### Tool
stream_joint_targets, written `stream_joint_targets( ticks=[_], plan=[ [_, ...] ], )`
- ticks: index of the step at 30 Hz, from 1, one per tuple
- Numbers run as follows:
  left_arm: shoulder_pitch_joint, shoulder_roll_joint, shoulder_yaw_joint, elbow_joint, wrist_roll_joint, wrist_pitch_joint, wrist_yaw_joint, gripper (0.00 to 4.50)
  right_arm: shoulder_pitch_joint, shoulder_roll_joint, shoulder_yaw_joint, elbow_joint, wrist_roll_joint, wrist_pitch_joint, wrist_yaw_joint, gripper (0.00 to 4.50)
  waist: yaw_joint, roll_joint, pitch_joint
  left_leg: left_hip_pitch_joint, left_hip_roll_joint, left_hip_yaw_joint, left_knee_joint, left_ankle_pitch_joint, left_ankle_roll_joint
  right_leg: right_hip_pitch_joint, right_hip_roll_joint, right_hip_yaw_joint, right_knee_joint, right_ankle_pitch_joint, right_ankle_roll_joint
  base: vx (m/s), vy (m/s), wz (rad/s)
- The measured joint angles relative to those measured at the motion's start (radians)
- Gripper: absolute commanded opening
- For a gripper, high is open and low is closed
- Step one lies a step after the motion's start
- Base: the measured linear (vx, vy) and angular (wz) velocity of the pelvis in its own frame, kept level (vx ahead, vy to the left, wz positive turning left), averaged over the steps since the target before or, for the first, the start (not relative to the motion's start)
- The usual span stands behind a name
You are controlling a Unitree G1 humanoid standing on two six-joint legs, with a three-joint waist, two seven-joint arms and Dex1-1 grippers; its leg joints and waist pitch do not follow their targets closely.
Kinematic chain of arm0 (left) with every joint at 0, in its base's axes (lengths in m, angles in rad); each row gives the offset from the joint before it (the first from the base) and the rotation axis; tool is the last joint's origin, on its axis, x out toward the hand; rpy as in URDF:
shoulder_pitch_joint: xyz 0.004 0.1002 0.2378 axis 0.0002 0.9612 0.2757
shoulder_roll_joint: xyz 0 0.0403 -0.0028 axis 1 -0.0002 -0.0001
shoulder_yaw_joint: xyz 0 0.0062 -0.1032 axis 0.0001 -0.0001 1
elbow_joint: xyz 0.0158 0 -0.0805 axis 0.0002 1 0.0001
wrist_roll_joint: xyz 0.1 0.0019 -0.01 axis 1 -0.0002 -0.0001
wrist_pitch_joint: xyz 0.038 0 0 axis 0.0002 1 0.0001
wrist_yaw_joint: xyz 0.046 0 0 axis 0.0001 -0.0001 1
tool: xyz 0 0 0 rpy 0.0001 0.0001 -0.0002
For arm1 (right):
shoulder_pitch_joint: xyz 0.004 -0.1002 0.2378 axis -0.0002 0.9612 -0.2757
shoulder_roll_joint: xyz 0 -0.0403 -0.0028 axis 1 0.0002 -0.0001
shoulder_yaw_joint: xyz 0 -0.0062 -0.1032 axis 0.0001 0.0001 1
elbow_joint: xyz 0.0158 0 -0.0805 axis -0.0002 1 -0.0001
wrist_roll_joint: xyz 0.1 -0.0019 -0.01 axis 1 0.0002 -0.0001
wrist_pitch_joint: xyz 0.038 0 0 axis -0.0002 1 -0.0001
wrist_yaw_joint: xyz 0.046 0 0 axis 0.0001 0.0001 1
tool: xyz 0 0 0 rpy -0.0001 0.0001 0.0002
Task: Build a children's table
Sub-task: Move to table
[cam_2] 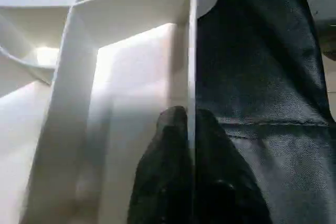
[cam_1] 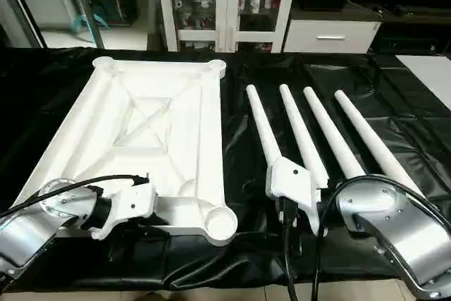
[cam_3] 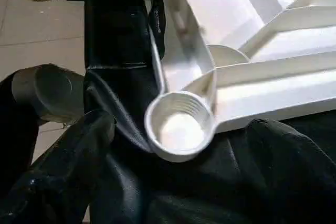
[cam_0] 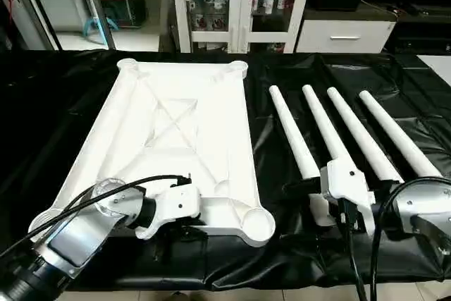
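- Left wrist view: the left hand is clenched on the thin near rim of the table top, one finger each side.
- That top lies underside up on the left of the black-covered bench; four legs lie side by side to its right.
- Right hand is released, fingers wide, facing the near right socket.
- Step in hand, as I judge: steadying the top. Next calls for picking up a leg.

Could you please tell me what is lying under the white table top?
A black sheet lies under the table top and the four legs beside it. Whatever the sheet rests on is covered.
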Motion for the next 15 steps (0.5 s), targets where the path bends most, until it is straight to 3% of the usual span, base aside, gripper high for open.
stream_joint_targets(
  ticks=[5,9,15],
  plan=[
    [-0.010,-0.027,-0.001,0.020,0.014,0.012,0.038,0.13,0.001,0.014,0.003,0.006,-0.026,-0.023,-0.027,4.50,-0.001,0.001,-0.001,0.006,0.000,0.000,-0.002,0.000,0.000,0.003,0.000,0.000,0.000,0.000,0.000,0.000,0.000,0.00],
    [-0.030,-0.060,0.003,0.068,0.031,0.007,0.095,0.13,-0.029,0.067,0.019,0.050,-0.087,-0.059,-0.097,4.50,-0.004,0.003,0.001,0.015,0.000,0.002,-0.005,0.000,0.000,0.004,0.000,0.001,0.000,-0.003,0.005,0.000,0.000,0.00],
    [-0.044,-0.068,0.023,0.105,0.048,-0.001,0.146,0.13,-0.044,0.102,0.019,0.095,-0.131,-0.086,-0.165,4.50,-0.009,0.001,0.002,0.015,0.000,0.002,-0.007,0.000,0.000,0.002,0.000,0.001,0.000,-0.003,0.004,0.000,0.000,0.00]
  ],
)
